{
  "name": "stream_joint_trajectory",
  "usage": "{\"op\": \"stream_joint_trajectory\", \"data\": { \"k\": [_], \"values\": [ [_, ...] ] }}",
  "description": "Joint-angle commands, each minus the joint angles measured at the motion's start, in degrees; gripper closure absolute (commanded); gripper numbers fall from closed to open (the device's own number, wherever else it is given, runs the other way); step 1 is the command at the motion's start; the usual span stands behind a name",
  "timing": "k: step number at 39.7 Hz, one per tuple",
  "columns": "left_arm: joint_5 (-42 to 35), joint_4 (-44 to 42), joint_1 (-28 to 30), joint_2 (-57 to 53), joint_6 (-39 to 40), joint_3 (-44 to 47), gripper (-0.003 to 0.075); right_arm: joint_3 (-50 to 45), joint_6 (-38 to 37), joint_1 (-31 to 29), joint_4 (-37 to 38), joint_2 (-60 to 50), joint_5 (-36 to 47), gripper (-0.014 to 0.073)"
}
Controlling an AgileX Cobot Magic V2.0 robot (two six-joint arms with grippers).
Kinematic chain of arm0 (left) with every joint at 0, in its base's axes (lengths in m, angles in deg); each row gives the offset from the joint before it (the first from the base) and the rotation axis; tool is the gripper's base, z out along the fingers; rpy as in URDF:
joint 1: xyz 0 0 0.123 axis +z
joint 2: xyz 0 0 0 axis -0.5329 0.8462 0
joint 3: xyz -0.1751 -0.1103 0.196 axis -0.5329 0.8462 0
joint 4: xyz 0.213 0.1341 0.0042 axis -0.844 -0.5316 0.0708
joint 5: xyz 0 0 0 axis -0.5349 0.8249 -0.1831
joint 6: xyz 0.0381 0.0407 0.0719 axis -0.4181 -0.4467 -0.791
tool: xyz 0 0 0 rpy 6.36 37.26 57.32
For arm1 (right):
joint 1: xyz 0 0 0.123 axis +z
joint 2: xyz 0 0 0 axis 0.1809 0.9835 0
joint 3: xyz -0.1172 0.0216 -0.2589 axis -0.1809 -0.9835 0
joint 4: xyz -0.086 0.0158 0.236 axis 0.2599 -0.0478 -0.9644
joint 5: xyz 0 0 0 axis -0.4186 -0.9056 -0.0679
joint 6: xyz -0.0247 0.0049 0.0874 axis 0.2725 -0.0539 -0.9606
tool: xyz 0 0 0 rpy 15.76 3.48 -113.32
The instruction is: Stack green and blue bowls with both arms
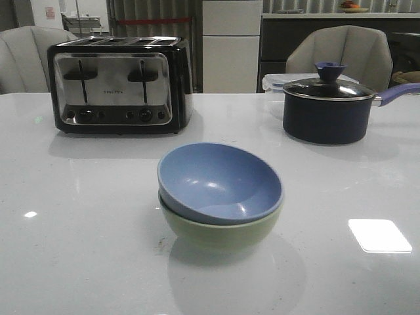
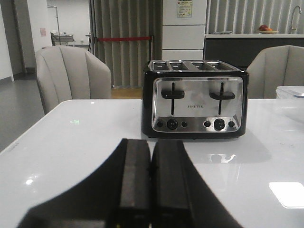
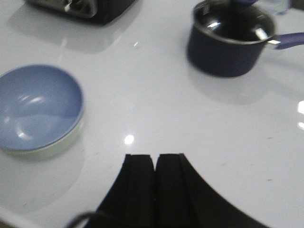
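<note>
The dusty blue bowl (image 1: 221,182) sits nested inside the pale green bowl (image 1: 216,234) at the middle of the white table, tilted slightly. The stack also shows in the right wrist view, the blue bowl (image 3: 38,107) above a sliver of the green bowl's rim (image 3: 66,140). Neither arm appears in the front view. My left gripper (image 2: 151,145) is shut and empty, facing the toaster, with the bowls out of its view. My right gripper (image 3: 155,159) is shut and empty above bare table, apart from the bowls.
A black and chrome toaster (image 1: 118,85) stands at the back left. A dark lidded saucepan (image 1: 328,108) with a purple handle stands at the back right, a clear container behind it. Grey chairs stand beyond the table's far edge.
</note>
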Motion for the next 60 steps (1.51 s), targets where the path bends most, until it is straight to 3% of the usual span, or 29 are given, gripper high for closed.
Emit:
{"op": "stream_joint_trajectory", "data": {
  "k": [1, 8, 18, 36, 43, 60],
  "values": [
    [-4.9, 0.0, -0.4, -1.2, 0.6, 0.3, 0.0627, -4.5, 0.3, -4.2, -0.6, -6.0, 13.2, 0.0537],
    [-4.9, 0.0, -0.4, -1.2, 0.6, 0.3, 0.0627, -15.1, 0.3, -7.0, -0.7, -16.4, 22.5, 0.0537],
    [-4.9, 0.0, -0.4, -1.2, 0.6, 0.3, 0.0627, -23.7, 0.3, -7.3, -0.7, -25.5, 26.5, 0.0537],
    [-4.8, 0.0, -0.4, -1.1, 0.6, 0.3, 0.0627, -23.7, 0.0, -7.4, -0.3, -25.7, 28.5, 0.0537],
    [-4.8, 0.0, -0.4, -1.1, 0.6, 0.3, 0.0627, -23.7, -12.9, -7.4, 11.4, -25.7, 31.1, 0.0537],
    [-4.8, 0.0, -0.4, -1.1, 0.6, 0.3, 0.0627, -23.7, -16.2, -8.8, 11.7, -25.7, 31.1, 0.0537]
  ]
}}
